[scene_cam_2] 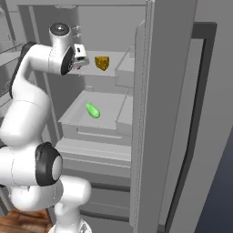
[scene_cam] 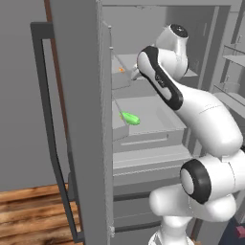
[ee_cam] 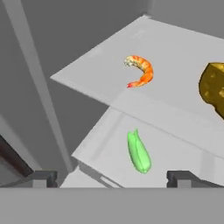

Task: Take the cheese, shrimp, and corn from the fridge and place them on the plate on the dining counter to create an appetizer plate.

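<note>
The gripper point(ee_cam: 112, 178) is hovering inside the open fridge point(scene_cam_2: 150, 113) with its fingers spread wide and holding nothing, probably because no food has been chosen yet; just beyond the tips the corn point(ee_cam: 139, 152) is lying loose in the lower drawer tray, well apart from the rest; further in, on the shelf above, the shrimp point(ee_cam: 140, 71) is sitting curled near the front edge, and the cheese point(ee_cam: 213, 87) is resting beside it, both untouched and within reach; all three are waiting to be lifted out.
</note>
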Motion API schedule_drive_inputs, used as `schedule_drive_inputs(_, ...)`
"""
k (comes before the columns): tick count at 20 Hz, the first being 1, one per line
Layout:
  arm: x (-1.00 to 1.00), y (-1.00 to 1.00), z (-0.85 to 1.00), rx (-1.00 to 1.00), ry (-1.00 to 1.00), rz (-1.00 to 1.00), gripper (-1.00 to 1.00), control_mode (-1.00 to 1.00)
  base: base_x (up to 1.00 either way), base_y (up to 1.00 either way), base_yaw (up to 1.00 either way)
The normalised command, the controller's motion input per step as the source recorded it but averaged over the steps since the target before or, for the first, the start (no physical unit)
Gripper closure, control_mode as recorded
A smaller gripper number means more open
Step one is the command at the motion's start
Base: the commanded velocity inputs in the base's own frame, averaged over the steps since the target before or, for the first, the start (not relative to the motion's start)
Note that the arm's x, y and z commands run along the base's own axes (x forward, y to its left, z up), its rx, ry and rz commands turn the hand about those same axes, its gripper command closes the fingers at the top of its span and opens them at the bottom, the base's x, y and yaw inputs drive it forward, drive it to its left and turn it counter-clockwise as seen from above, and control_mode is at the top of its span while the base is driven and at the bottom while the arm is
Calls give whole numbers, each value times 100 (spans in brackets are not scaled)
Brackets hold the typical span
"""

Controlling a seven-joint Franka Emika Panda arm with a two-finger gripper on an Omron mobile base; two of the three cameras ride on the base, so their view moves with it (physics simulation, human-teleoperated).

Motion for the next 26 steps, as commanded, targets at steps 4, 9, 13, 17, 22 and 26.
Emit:
schedule_drive_inputs(4,74,7,1,-1,-2,9,-100,-100,0,0,0)
schedule_drive_inputs(9,84,0,4,0,6,0,-100,-100,0,0,0)
schedule_drive_inputs(13,68,9,1,0,6,0,-100,-100,0,0,0)
schedule_drive_inputs(17,53,26,2,0,4,0,-100,-100,0,0,0)
schedule_drive_inputs(22,58,27,0,0,3,0,-100,-100,0,0,0)
schedule_drive_inputs(26,64,17,0,0,0,1,-100,-100,0,0,0)
